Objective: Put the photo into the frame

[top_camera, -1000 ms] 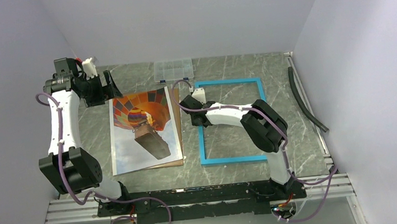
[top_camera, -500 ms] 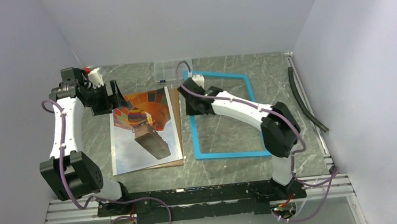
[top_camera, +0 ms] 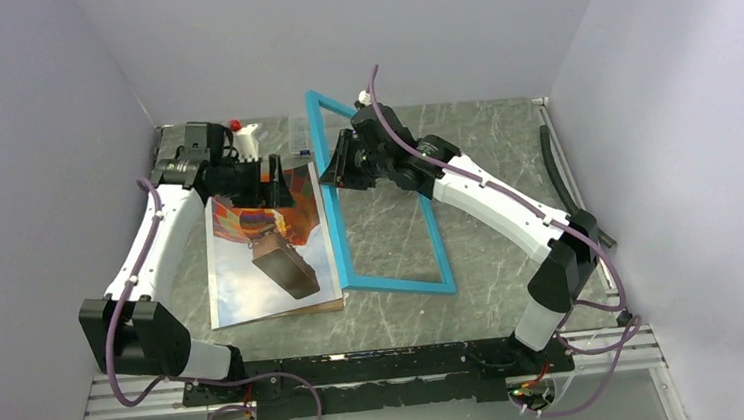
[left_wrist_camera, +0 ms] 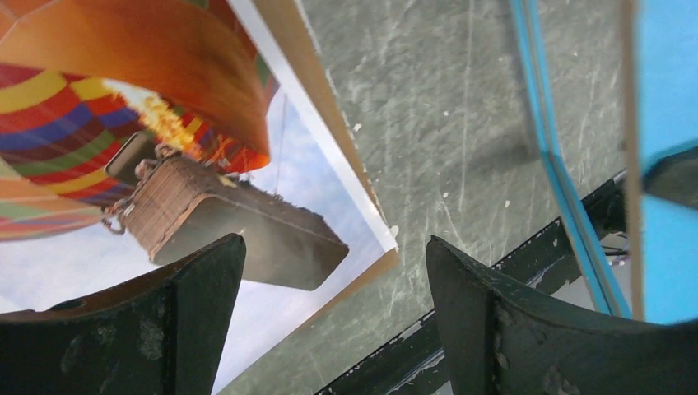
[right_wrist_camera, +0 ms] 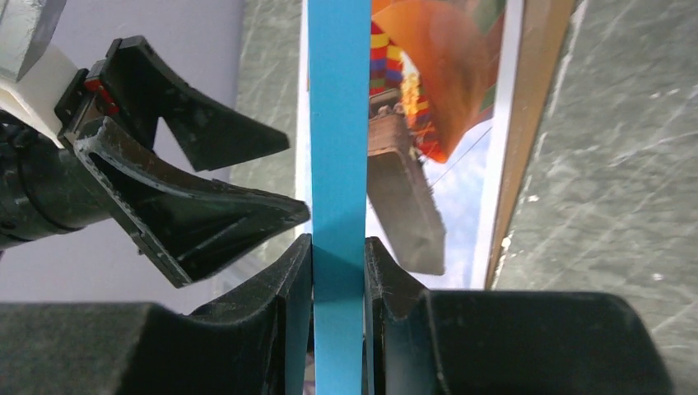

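The blue frame (top_camera: 399, 286) is tilted: its near rail slopes up to the left and its far left corner is lifted high. My right gripper (top_camera: 342, 172) is shut on the frame's left rail (right_wrist_camera: 337, 123), which runs straight between the fingers (right_wrist_camera: 292, 280). The photo (top_camera: 262, 264), an orange-red balloon with a dark basket, lies face up on a brown backing board (top_camera: 333, 228) left of the frame. My left gripper (top_camera: 281, 189) hovers open over the photo's far end, close to the raised rail, with nothing between its fingertips (left_wrist_camera: 206, 288). The left wrist view shows the photo (left_wrist_camera: 165, 164) and the frame (left_wrist_camera: 675, 82).
A clear plastic box (top_camera: 294, 131) sits at the back, partly hidden by the arms. A black hose (top_camera: 571, 179) lies along the right wall. Grey walls close in left, back and right. A metal rail (top_camera: 360, 366) carrying the arm bases runs along the near edge.
The right gripper has raised the frame's left rail off the table, tipping the frame up and swinging it leftward. The left arm has moved right, over the photo's far end.
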Robot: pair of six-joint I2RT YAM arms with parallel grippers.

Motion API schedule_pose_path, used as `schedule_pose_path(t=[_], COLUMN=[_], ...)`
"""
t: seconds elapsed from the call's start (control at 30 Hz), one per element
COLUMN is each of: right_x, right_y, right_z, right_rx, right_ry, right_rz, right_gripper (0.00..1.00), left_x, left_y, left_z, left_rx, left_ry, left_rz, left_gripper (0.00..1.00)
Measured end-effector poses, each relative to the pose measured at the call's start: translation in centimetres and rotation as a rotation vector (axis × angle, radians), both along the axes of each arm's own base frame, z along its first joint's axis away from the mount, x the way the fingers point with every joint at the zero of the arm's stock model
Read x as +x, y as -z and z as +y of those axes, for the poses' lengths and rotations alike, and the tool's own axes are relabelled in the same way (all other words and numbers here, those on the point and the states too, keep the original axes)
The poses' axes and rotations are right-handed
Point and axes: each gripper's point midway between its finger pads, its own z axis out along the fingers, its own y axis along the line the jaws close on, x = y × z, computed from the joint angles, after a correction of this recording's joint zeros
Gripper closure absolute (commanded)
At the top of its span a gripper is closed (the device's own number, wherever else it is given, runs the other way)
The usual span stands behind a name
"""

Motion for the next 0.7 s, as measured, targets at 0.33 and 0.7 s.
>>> schedule_pose_path(t=[0.33, 0.7], right_x=[0.0, 1.3], right_y=[-1.7, -3.8], right_z=[0.6, 0.5], right_rx=[0.182, 0.417], right_ry=[-0.023, -0.006], right_rz=[0.13, 0.219], right_gripper=[1.0, 1.0], left_x=[-0.7, -1.5], left_y=[-2.8, -5.2], left_z=[-5.3, -8.0], left_rx=[-0.06, -0.097], left_ry=[0.089, 0.113], left_rz=[-0.066, -0.107], left_gripper=[0.24, 0.26])
